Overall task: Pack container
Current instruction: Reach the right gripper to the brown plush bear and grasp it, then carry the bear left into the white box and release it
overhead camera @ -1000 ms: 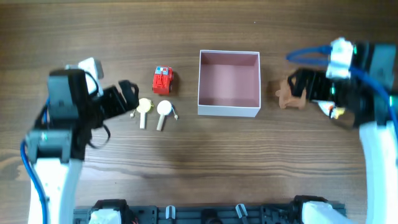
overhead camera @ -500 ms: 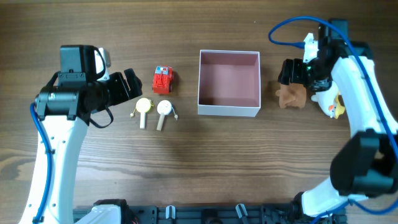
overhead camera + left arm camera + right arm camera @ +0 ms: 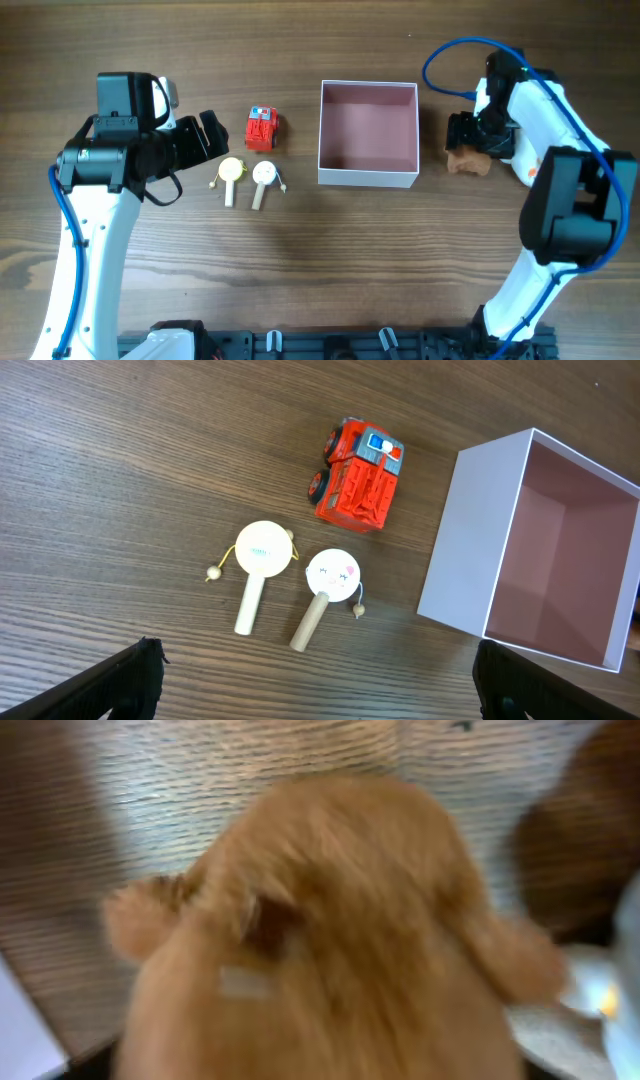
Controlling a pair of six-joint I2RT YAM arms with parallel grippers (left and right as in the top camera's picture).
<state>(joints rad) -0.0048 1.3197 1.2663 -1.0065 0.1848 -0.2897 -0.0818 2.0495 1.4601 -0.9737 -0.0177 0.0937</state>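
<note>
readable text: I can make out none from here.
red toy truck (image 3: pixel 358 472): blue and white markings on the roof, too small for me to read as letters or numbers.
yellow paddle drum (image 3: pixel 264 548): a faint greenish mark on its face, perhaps print; I cannot read it.
white paddle drum (image 3: pixel 334 573): a drawn face with pink cheeks.
container (image 3: pixel 470 550): I read nothing on its walls.
plush toy (image 3: pixel 330 900): a pale patch (image 3: pixel 245 982) like a label, blurred in my right wrist view.

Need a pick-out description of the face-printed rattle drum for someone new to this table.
Start at the white box with the pink interior mid-table, then go left to the red toy truck. Just robot-side of it lie two wooden-handled rattle drums. The target drum is the one nearer the box, with a face on its white head, unlike its yellowish neighbour.
</note>
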